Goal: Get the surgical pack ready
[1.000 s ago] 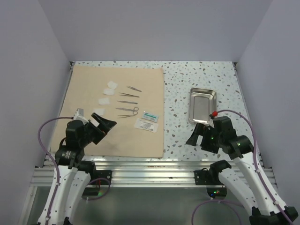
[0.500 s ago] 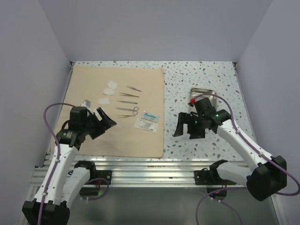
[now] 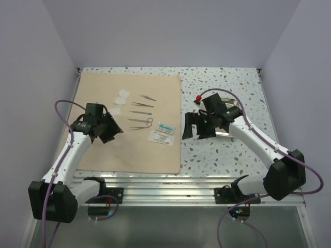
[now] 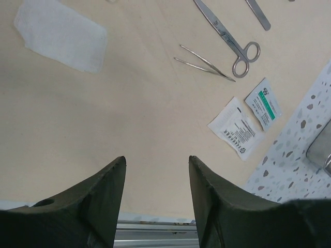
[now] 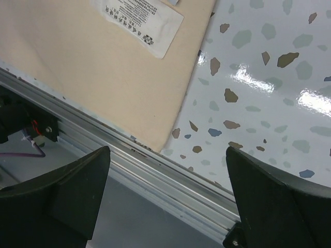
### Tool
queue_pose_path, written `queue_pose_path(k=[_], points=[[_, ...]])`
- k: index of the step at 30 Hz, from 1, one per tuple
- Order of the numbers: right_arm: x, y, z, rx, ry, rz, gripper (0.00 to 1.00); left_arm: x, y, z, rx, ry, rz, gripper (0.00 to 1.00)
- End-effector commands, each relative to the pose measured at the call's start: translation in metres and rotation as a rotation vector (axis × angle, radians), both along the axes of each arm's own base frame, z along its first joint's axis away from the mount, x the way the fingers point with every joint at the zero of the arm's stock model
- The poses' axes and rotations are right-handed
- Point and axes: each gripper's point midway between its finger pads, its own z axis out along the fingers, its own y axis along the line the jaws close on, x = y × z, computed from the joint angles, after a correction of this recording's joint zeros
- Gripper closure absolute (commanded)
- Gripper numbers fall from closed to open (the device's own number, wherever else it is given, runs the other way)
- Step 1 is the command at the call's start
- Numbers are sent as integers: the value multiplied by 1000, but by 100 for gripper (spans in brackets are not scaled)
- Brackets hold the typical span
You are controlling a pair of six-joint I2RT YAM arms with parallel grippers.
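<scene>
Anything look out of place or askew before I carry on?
Nothing stands out. The tan cloth lies flat, with gauze pads, steel instruments and two packets laid out on it; the steel tray sits beside it.

Print on white packet (image 5: 139,23) illegible

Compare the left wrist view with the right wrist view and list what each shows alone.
Left wrist only: a gauze pad, scissors, tweezers, a green-striped packet and a corner of the steel tray. Right wrist only: red and purple wiring. Both: the tan cloth, the black-printed packet, the speckled table and the front rail.
</scene>
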Motion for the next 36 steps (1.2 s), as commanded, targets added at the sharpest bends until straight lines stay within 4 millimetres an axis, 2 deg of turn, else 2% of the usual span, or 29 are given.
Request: queue_pose_path(k=[1,4,9,13,18,23,28,34,36], points=[[7,3,7,-14,-36,64,3,27,2,6,10,-45,13,45],[10,4,2,-25,-30,82,2,37,-1,-5,11,0,-4,46],[13,7,-12,-37,3,101,2,55,-6,-12,12,23,-16,48],[18,9,-20,-55,27,110,2,63,4,-15,82,62,0,48],[29,13,-23,-71,24,127,1,67,21,-32,188,139,17,49],[31,16,-29,-70,43,146,1,74,36,-35,263,154,30,50],[29,16,-34,-78,56,171,1,73,60,-39,340,193,23,54],[24,17,-39,-66,80,175,1,61,75,-52,322,227,25,54],[23,17,-39,-60,85,176,1,56,87,-53,319,231,53,54]])
